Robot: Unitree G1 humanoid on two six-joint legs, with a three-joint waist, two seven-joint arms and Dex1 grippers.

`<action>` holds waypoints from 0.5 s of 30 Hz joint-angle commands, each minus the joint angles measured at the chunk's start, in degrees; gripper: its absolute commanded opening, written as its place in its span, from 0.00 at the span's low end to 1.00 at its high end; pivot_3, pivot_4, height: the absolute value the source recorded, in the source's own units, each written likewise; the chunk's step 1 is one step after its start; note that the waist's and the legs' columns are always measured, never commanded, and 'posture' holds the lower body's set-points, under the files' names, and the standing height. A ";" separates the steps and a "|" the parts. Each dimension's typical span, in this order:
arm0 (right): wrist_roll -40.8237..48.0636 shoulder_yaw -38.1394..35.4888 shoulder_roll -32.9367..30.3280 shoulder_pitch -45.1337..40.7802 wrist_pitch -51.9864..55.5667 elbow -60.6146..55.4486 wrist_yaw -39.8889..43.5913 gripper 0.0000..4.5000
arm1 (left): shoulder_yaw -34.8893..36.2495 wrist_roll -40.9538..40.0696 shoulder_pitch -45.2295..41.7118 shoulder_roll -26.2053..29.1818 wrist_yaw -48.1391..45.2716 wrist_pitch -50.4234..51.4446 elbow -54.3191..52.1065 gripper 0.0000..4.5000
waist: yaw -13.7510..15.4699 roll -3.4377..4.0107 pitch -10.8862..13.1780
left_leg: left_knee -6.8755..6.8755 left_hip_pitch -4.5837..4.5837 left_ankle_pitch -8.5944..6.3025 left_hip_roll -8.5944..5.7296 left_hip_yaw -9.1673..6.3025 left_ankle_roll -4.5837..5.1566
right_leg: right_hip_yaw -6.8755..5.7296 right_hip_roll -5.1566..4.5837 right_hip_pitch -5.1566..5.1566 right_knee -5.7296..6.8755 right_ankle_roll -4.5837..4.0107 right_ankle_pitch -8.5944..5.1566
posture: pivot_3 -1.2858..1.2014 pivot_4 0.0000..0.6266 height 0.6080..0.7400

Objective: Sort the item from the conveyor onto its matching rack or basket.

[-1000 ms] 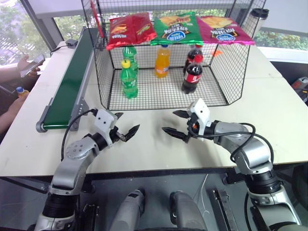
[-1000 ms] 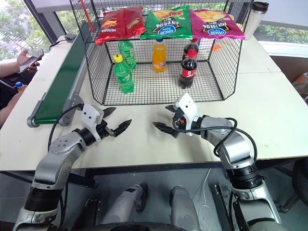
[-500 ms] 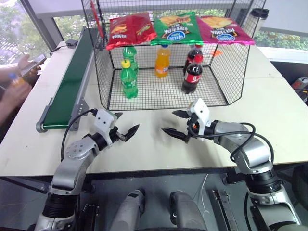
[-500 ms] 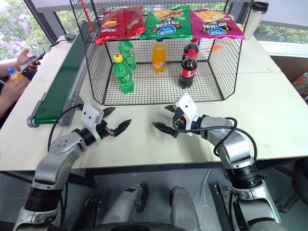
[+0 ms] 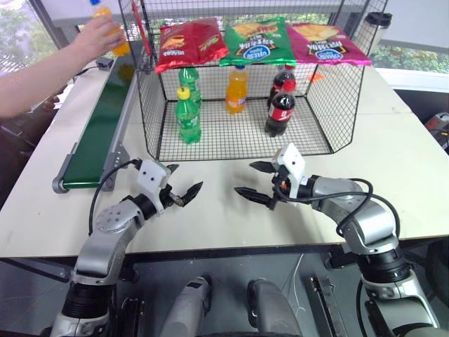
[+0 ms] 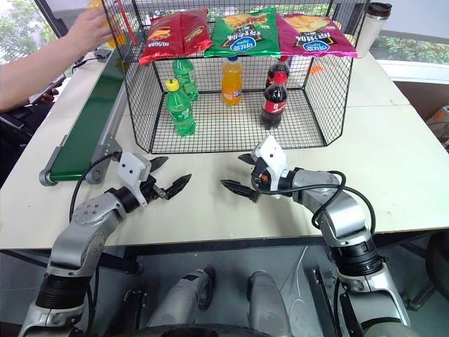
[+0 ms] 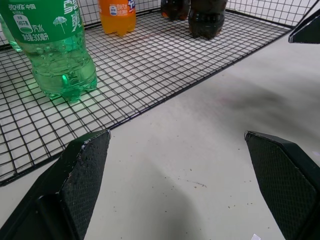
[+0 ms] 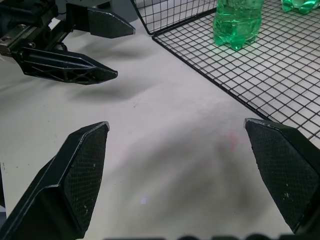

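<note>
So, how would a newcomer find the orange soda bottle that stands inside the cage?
Look at the large black wire cage on the white table, with three chip bags lying across its top. On its mesh floor stand five bottles. The orange soda bottle is in the back row, middle, between the green bottles and the dark cola bottles; it alone holds orange liquid.

snacks and drinks we see on the white table (image 5: 414, 168)
three crisp bags (image 5: 261, 40) lie side by side; green soda bottles (image 5: 188, 114) stand left, cola bottles (image 5: 282, 105) right; travel mug (image 5: 376, 27) behind.
</note>
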 commanded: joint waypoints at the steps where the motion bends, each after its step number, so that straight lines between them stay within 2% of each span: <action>1: 0.80 -0.02 -0.56 -0.91 0.19 -2.91 0.27 0.99 | 0.47 -0.05 0.20 0.27 -0.06 -1.20 -1.77 1.00 | 0.00 0.00 0.00 | 0.00 0.00 0.00 0.00 0.00 0.00 | 0.00 0.00 0.00 0.00 0.00 0.00 | 0.52 0.24 0.99; 15: 1.49 -0.15 -0.62 -0.95 1.13 -3.94 0.84 0.99 | 2.38 -0.96 0.01 1.86 -0.20 -0.22 -3.97 1.00 | -0.02 0.00 0.00 | 0.00 -0.01 0.00 0.00 -0.01 0.00 | 0.00 0.00 0.00 -0.01 0.01 -0.01 | 0.52 0.24 0.99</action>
